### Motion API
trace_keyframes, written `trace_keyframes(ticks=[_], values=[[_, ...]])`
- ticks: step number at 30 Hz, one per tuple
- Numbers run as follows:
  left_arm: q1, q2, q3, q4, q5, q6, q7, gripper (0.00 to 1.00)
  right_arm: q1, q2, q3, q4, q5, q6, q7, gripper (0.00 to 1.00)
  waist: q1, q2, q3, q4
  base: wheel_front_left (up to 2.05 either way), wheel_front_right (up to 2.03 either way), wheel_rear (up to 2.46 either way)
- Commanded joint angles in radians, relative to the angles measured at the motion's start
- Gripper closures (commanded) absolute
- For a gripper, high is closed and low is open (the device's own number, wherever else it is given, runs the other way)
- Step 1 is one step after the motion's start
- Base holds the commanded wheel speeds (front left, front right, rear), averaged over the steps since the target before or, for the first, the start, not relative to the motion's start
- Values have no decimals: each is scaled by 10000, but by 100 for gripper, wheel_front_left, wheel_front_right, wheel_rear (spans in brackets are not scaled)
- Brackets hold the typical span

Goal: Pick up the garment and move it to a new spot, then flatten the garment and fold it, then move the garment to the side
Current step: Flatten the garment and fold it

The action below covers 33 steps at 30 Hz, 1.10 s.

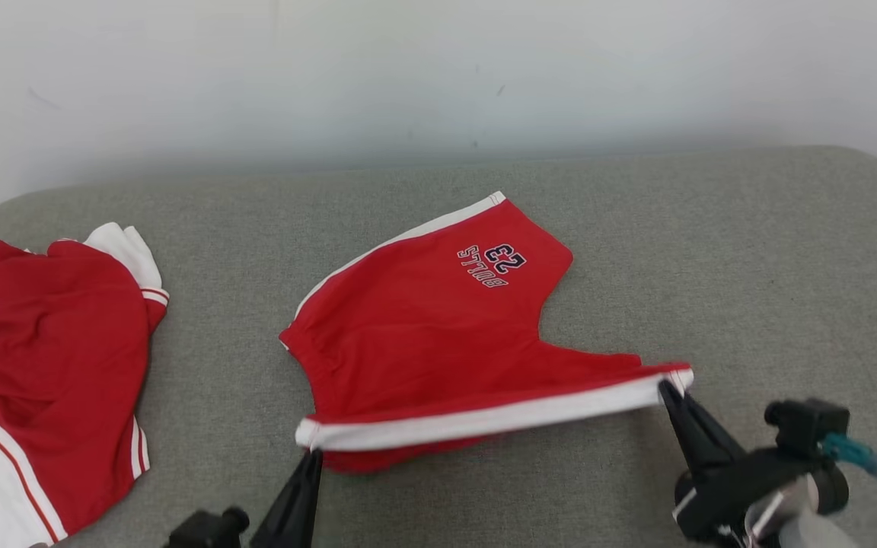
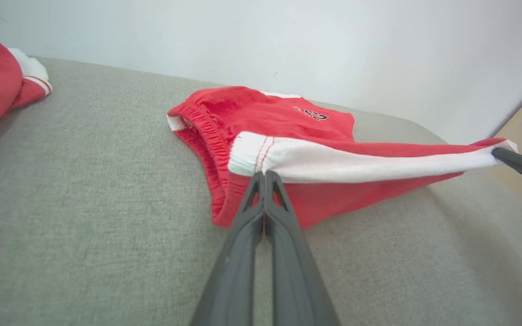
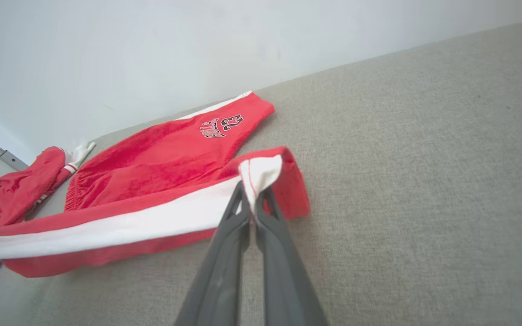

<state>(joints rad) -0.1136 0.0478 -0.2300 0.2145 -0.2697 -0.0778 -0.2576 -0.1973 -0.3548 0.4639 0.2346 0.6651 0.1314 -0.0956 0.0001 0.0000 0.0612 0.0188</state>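
red shorts: mid grey worktop, far leg lying flat, near white side stripe lifted and taut | left hand: clamped on the stripe's waistband end | right hand: clamped on its hem end | red-and-white garment: crumpled at left edge

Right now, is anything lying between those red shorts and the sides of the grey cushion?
To the robot's left, yes: a crumpled red-and-white garment lies on the grey fabric cushion, apart from the red basketball shorts with white side stripes. To the right, nothing visible stands in the way.
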Motion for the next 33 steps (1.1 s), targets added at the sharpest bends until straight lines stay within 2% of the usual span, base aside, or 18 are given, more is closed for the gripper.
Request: trace_keyframes(ticks=[1, 8, 13, 19, 33], values=[[-346, 52, -10, 110, 110, -69, -81, 100, -402, -6, 69, 111, -111, -13, 51, 100, -1, 0, 97, 9, 0, 0, 0], [-2332, 229, 169, 1089, 305, -288, -59, 100, -3153, 175, 665, 1282, -13, -11, 329, 100, -1, 0, 825, -63, 0, 0, 0], [-3682, 401, 352, 1859, 329, -384, -58, 100, -5419, 422, 1236, 2745, 369, -11, 467, 100, -1, 0, 1612, 2, 0, 0, 0], [-5109, 352, 393, 2691, 294, -439, -58, 100, -7690, 758, 2077, 4580, 719, -11, 433, 100, -1, 0, 2491, 395, 0, 0, 0], [-6997, 59, 288, 3913, 66, -509, -58, 100, -10359, 1389, 3323, 7788, 1300, -11, -249, 100, -1, 0, 3762, 1149, 0, 0, 0]])
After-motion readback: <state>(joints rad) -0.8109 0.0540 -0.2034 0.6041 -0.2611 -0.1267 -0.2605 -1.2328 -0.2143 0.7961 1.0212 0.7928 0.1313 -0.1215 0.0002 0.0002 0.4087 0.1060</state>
